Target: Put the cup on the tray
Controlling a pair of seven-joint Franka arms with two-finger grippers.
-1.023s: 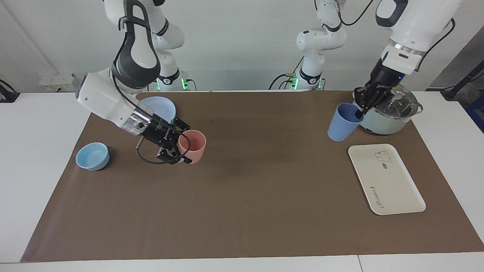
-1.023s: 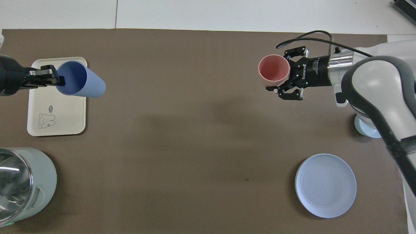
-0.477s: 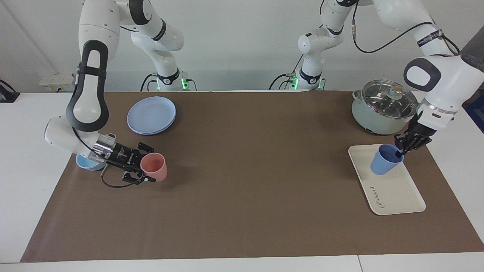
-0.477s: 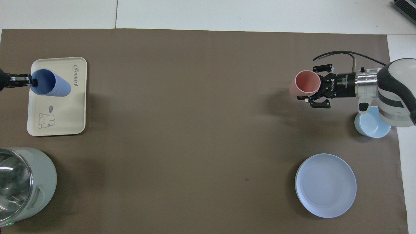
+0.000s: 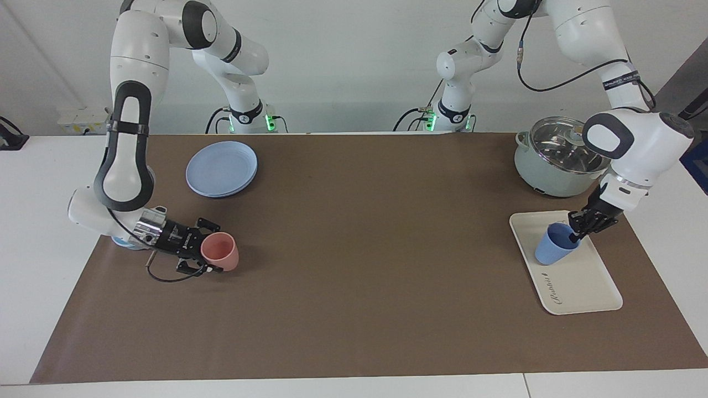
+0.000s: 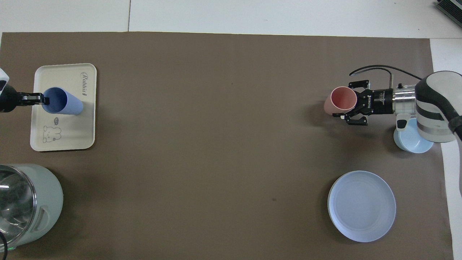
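The periwinkle-blue cup (image 5: 553, 250) leans tilted on the cream tray (image 5: 583, 284), its base down on the tray's middle. My left gripper (image 5: 575, 236) is shut on the cup's rim, one finger inside. In the overhead view the left gripper (image 6: 42, 99) holds the cup (image 6: 65, 103) over the tray (image 6: 68, 139), between the script print and the bear drawing. My right gripper (image 5: 207, 255) is clasped around the body of a salmon-pink tumbler (image 5: 222, 253), tilted and low over the mat; both show in the overhead view too, gripper (image 6: 353, 105) and tumbler (image 6: 339, 100).
A pale-green pot with a glass lid (image 5: 556, 160) stands nearer to the robots than the tray. A round blue plate (image 5: 221, 160) lies toward the right arm's end. A light-blue bowl (image 6: 411, 142) sits partly under the right arm's wrist.
My left gripper brought the blue cup down over the tray and lower onto it. My right gripper carried the pink tumbler toward its end of the table and lowered it.
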